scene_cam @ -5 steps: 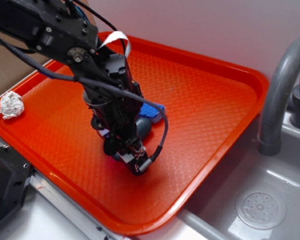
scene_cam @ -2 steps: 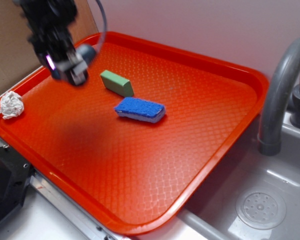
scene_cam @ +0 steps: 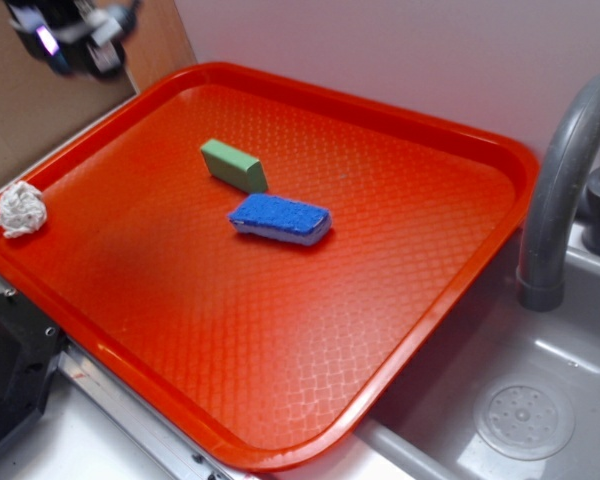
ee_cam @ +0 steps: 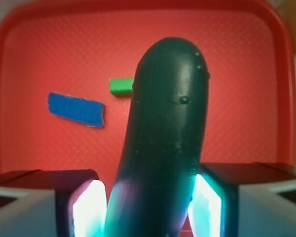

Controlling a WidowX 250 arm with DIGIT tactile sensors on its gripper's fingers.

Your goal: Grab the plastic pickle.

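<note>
Both fingers (ee_cam: pixel 86 207) press against the plastic pickle (ee_cam: pixel 165 138) from either side in the wrist view, their lit pads glowing at the lower left and lower right of the frame with the dark green body clamped between them. The pickle rises from the bottom centre of that frame to a rounded end near the top, leaning slightly to the right, its smooth skin dotted with a few small bumps. So the gripper (ee_cam: pixel 148 210) is closed on it — held clear of the tray, not resting on anything.

In the exterior view the gripper (scene_cam: pixel 75 35) sits blurred at the upper left corner of the frame, above the tray's far left edge; the pickle itself cannot be made out there.

Beyond the pickle in the wrist view lies the orange tray (ee_cam: pixel 246 74), with the blue sponge (ee_cam: pixel 76 109) at left centre and the green block (ee_cam: pixel 121 86) just beside the pickle's left outline, partly hidden by it.

From outside, the green block (scene_cam: pixel 234 166) lies in the tray's upper middle, and the blue sponge (scene_cam: pixel 280 219) — white underside showing — lies near it, toward frame centre, the two not touching. A crumpled white cloth (scene_cam: pixel 20 209) rests at the left rim of the tray (scene_cam: pixel 380 330). A grey faucet (scene_cam: pixel 565 190) curves at the right edge over a grey sink (scene_cam: pixel 520 415) with a round drain.
</note>
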